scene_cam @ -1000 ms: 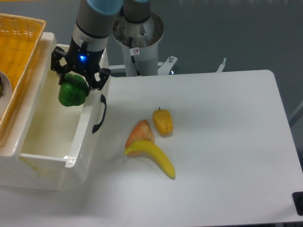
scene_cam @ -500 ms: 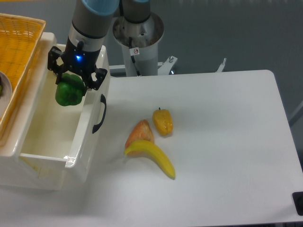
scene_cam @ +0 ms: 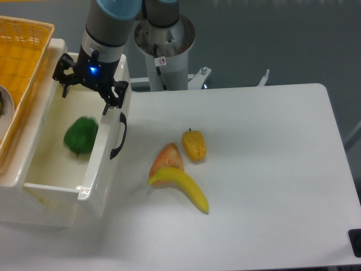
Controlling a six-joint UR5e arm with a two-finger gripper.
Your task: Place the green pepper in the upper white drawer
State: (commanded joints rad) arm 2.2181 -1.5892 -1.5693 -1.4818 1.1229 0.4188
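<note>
The green pepper (scene_cam: 80, 135) shows slightly blurred inside the upper white drawer (scene_cam: 97, 169), close to the drawer's right wall and below the gripper. My gripper (scene_cam: 86, 93) hangs over the far end of the drawer with its fingers spread open and nothing between them. The pepper is clear of the fingers. The drawer's black curved handle (scene_cam: 119, 137) faces the table.
An orange woven basket (scene_cam: 20, 62) sits at the upper left, overlapping the drawer's left side. On the table lie a yellow-orange pepper (scene_cam: 194, 145), an orange piece (scene_cam: 167, 159) and a banana (scene_cam: 180, 188). The arm's base column (scene_cam: 166, 51) stands behind.
The gripper has opened and let go of the green pepper, which has dropped from between the fingers down into the drawer. The gripper itself has barely shifted.
</note>
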